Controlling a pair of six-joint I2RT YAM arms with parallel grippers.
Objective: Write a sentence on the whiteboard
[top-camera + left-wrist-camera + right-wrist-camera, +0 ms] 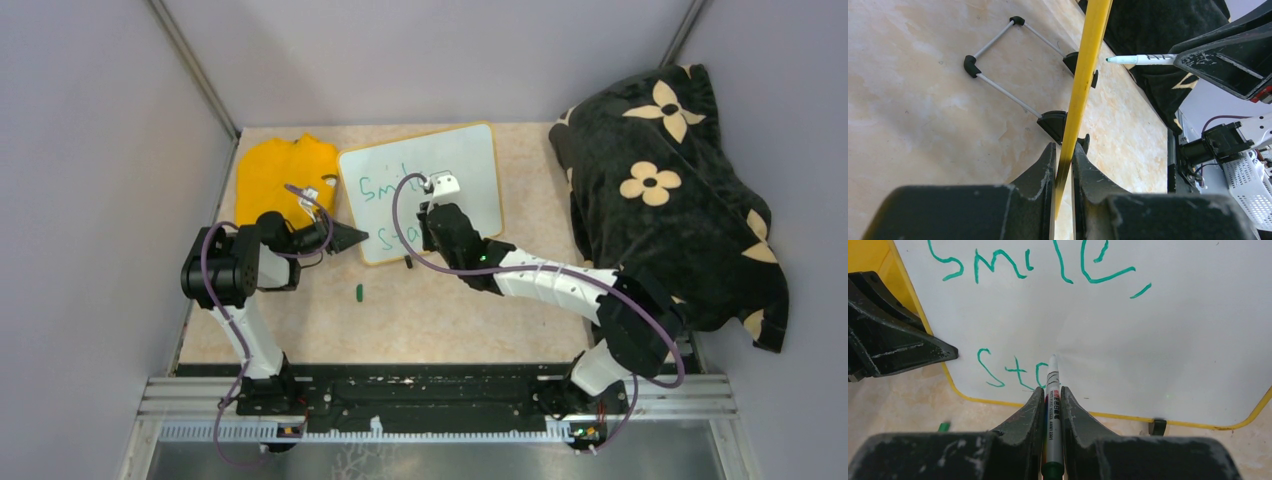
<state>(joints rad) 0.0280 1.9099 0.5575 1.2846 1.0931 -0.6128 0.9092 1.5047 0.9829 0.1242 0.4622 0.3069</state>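
Note:
The whiteboard [470, 165] stands tilted at the table's back middle, its thin frame looking yellow. Green writing on it [1018, 265] reads "Smile," and a second line [1013, 372] reads "St" plus a partial letter. My right gripper [1052, 392] is shut on a white marker [1052, 405] with its tip touching the board at the end of that second line. In the top view, this gripper [430, 207] is over the board's lower middle. My left gripper [1064, 155] is shut on the board's yellow edge [1088, 60], at its lower left corner [352, 238].
A folded yellow cloth [280, 170] lies left of the board. A black flowered blanket [670, 190] covers the right side. A green marker cap [359, 292] lies on the table in front of the board. The board's wire stand [998, 85] and black clip foot [1158, 426] rest on the table.

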